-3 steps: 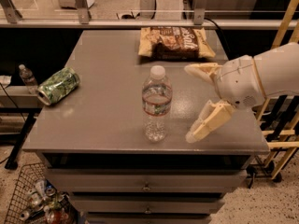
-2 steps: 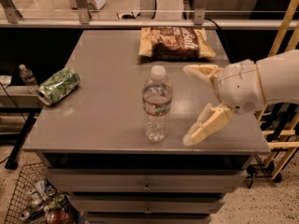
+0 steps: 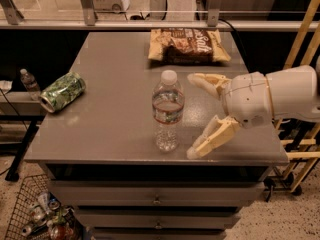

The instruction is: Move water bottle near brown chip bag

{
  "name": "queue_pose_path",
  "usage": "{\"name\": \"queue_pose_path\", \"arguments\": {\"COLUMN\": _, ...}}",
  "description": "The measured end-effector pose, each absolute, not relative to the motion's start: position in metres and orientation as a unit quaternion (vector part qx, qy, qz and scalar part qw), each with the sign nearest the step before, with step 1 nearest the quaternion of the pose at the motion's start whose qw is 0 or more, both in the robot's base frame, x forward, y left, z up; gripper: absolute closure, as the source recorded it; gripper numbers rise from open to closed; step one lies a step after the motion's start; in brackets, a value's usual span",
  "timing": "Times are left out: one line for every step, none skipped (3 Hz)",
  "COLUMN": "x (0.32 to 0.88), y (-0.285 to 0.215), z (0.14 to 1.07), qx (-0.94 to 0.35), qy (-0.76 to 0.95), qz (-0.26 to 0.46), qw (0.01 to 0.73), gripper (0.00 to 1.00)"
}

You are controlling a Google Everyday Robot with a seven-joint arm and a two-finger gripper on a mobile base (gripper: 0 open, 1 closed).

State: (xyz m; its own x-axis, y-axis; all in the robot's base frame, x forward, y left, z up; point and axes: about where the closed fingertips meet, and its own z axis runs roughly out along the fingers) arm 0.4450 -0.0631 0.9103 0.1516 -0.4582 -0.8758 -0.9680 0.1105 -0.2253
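The water bottle (image 3: 167,110) stands upright near the front edge of the grey table (image 3: 115,89), clear with a white cap and a red, white and green label band. The brown chip bag (image 3: 189,46) lies flat at the table's far edge, dark brown with tan-yellow ends. My gripper (image 3: 192,115) is open, just right of the bottle at its height, with one finger (image 3: 206,80) behind and one finger (image 3: 212,138) in front. The fingers do not touch the bottle.
A green patterned drink can (image 3: 62,92) lies on its side at the table's left edge. A small clear bottle (image 3: 29,82) stands on a lower shelf to the left. Drawers sit under the tabletop. A wire basket (image 3: 35,214) with clutter is on the floor at lower left. Wooden frame (image 3: 300,49) at right.
My gripper has moved a little to the left, closer to the water bottle. The bottle, bag and can have not moved.
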Motion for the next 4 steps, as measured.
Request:
{"name": "queue_pose_path", "arguments": {"x": 0.455, "y": -0.051, "z": 0.906, "qx": -0.605, "qy": 0.572, "qz": 0.3, "qw": 0.466, "gripper": 0.0}}
{"name": "queue_pose_path", "arguments": {"x": 0.462, "y": -0.042, "z": 0.903, "qx": -0.606, "qy": 0.556, "qz": 0.319, "qw": 0.471, "gripper": 0.0}}
{"name": "queue_pose_path", "arguments": {"x": 0.465, "y": -0.037, "z": 0.903, "qx": -0.607, "qy": 0.545, "qz": 0.333, "qw": 0.473, "gripper": 0.0}}
{"name": "queue_pose_path", "arguments": {"x": 0.468, "y": -0.034, "z": 0.905, "qx": -0.604, "qy": 0.537, "qz": 0.344, "qw": 0.478, "gripper": 0.0}}
